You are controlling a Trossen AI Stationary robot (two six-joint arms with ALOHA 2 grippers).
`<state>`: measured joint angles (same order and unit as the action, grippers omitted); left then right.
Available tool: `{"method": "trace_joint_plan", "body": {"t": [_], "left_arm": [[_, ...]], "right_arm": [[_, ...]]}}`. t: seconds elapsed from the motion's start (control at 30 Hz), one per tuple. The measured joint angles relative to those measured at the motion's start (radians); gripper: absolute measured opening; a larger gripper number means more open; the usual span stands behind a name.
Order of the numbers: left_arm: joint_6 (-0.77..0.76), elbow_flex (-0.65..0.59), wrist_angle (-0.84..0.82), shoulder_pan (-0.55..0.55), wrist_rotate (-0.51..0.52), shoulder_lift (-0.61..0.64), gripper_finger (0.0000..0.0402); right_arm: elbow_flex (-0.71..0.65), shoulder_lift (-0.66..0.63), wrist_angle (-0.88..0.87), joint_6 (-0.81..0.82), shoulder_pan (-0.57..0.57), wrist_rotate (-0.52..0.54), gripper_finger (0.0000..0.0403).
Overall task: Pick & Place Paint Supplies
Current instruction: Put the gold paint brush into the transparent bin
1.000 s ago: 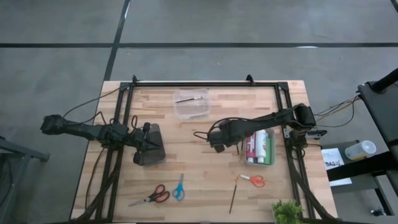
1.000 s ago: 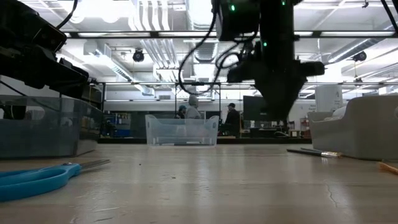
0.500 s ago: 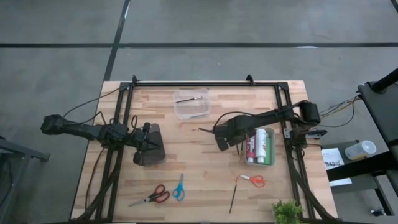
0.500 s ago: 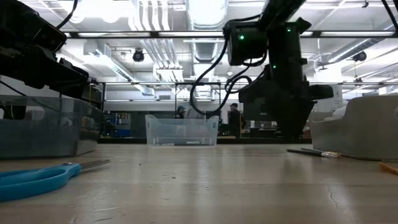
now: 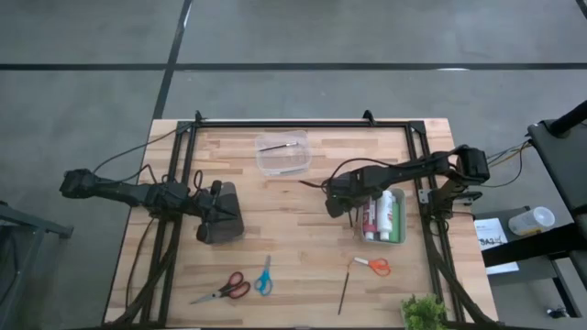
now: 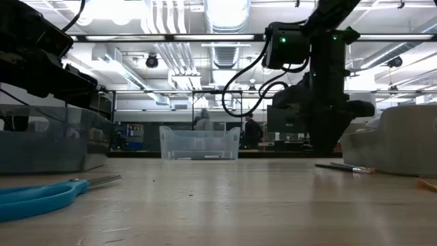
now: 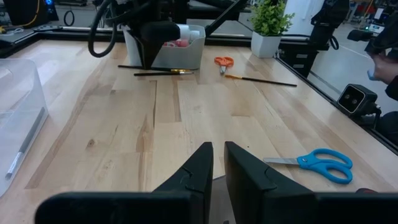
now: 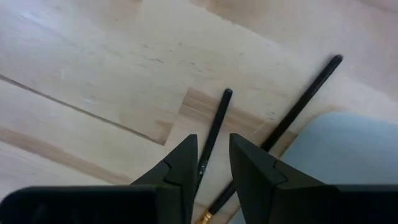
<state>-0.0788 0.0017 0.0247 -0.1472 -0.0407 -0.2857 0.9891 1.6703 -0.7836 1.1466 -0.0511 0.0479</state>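
Leftmost, the left gripper [image 5: 223,214] rests at the dark tray [image 5: 225,223], its fingers [image 7: 198,167] a narrow slit apart with nothing between them. Ahead of it, toward the table's back edge, a clear plastic bin [image 5: 283,154] holds two thin brushes [image 5: 281,144]. Nearer the front lie red-handled scissors [image 5: 225,290] and blue-handled scissors [image 5: 263,276]. Right of centre, the right gripper [image 5: 339,205] hangs low over two thin black-handled brushes [image 8: 214,137] lying on the wood just beside the pale bin [image 5: 386,216], which holds paint bottles [image 5: 378,213] lying down. Its fingers [image 8: 180,163] stand slightly parted, straddling one brush handle but not yet clamped on it. To grasp well, I would judge it should settle straight down so only that one handle sits between the pads, clear of its neighbour [image 8: 303,103], then close firmly before lifting. Farther right, a loose long brush [image 5: 344,286] and orange-handled scissors [image 5: 374,265] wait.
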Motion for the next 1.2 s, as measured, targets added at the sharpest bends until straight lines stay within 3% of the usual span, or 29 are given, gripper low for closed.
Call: {"method": "trace_joint_plan", "body": {"t": [0.13, 0.4, 0.9, 1.2], "left_arm": [[0.000, 0.000, 0.000, 0.000, 0.000, 0.000, 0.0051], [0.000, 0.000, 0.000, 0.000, 0.000, 0.000, 0.0051], [0.000, 0.000, 0.000, 0.000, 0.000, 0.000, 0.0051], [0.000, 0.000, 0.000, 0.000, 0.000, 0.000, 0.0051]], "right_arm": [[0.045, 0.000, -0.054, -0.055, 0.001, 0.001, 0.0091], [0.119, 0.000, -0.092, -0.335, 0.001, 0.004, 0.0091], [0.106, 0.165, -0.103, -0.343, -0.004, -0.045, 0.0091], [0.126, 0.187, -0.107, -0.324, -0.011, -0.075, 0.0091]]}}
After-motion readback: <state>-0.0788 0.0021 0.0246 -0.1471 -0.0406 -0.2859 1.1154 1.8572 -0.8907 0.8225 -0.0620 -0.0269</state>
